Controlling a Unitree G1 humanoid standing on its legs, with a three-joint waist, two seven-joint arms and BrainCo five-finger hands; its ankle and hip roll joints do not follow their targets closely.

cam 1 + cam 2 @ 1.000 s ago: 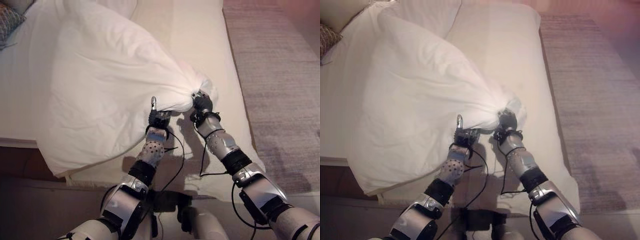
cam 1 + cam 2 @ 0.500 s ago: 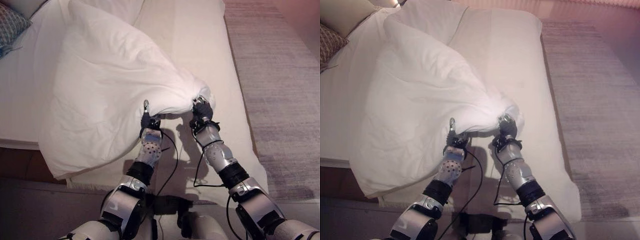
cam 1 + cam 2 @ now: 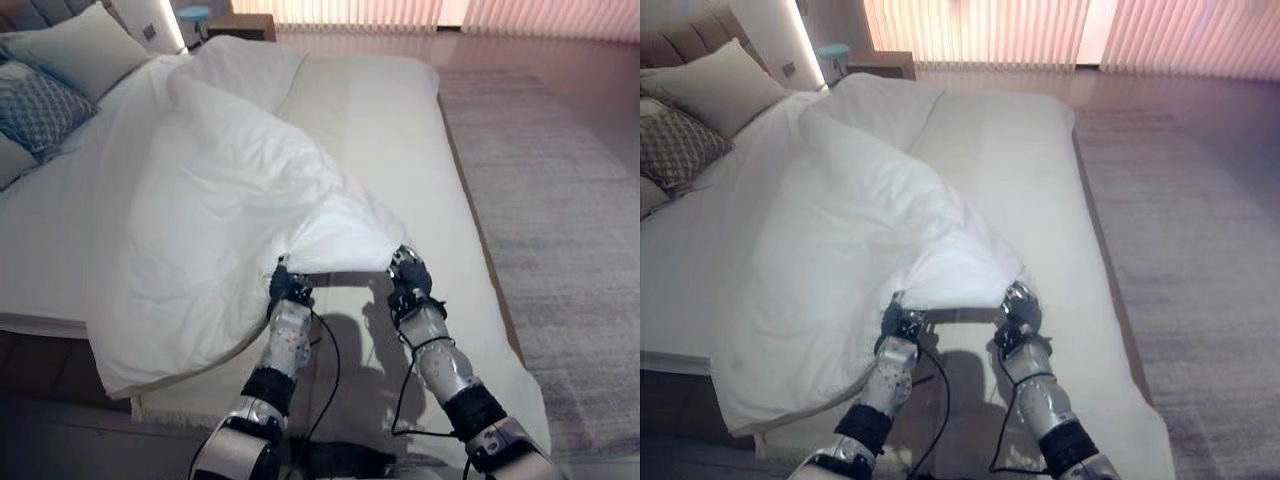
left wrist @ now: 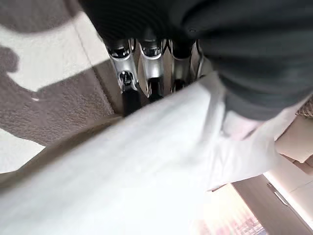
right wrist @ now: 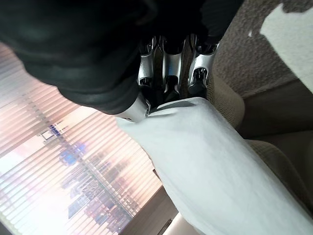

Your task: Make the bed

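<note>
A white duvet (image 3: 220, 210) lies bunched across the left half of the bed (image 3: 380, 130), its near edge lifted off the cream sheet. My left hand (image 3: 288, 286) is shut on that edge near the bed's foot, and my right hand (image 3: 408, 273) is shut on it a little to the right. In the left wrist view curled fingers (image 4: 146, 73) clamp white cloth (image 4: 146, 166). The right wrist view shows fingers (image 5: 168, 68) pinching a fold of the duvet (image 5: 205, 161).
Pillows (image 3: 75, 60) and a patterned cushion (image 3: 35, 110) sit at the head, far left. A grey rug (image 3: 560, 230) runs along the bed's right side. A nightstand (image 3: 880, 62) stands beyond the head, with curtains (image 3: 1060, 30) behind.
The camera has tilted up, bringing pillows and curtains into view. My left hand, open before, has closed on the duvet edge, with my right hand still holding it.
</note>
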